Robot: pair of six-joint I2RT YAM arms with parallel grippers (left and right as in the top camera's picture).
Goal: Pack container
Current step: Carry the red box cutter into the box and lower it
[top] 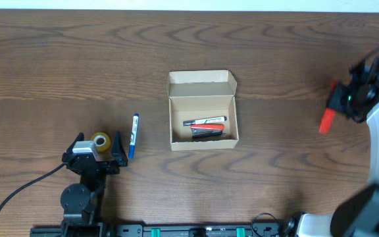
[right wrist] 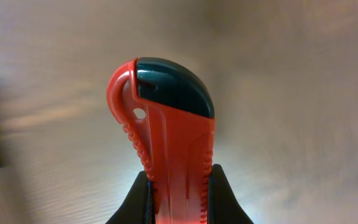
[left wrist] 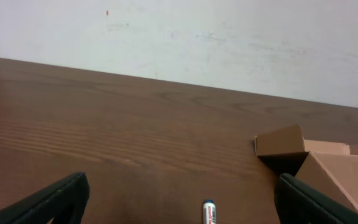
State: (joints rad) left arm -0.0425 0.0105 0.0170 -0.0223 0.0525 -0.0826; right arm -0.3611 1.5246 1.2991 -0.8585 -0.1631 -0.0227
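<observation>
The container (top: pixel 201 86) sits open at the overhead view's centre with small items (top: pixel 207 127) inside. It is thin cardboard, probably light and crushable, so best steadied by a side wall. The right gripper (right wrist: pixel 179 198), far right, is clamped on a red cutter (right wrist: pixel 166 124). The left gripper (left wrist: pixel 179 206), lower left, stands spread near a blue marker (top: pixel 133 135). Open table (top: pixel 58 59) lies all round it.

A dark brown wood-grain table (top: pixel 58 59) is filling the overhead view, its grain running left to right. Behind its far edge a plain off-white wall (left wrist: pixel 229 43) is rising, showing faint scuffs and one small red speck (left wrist: pixel 107 12). Soft even light is falling across the tabletop
</observation>
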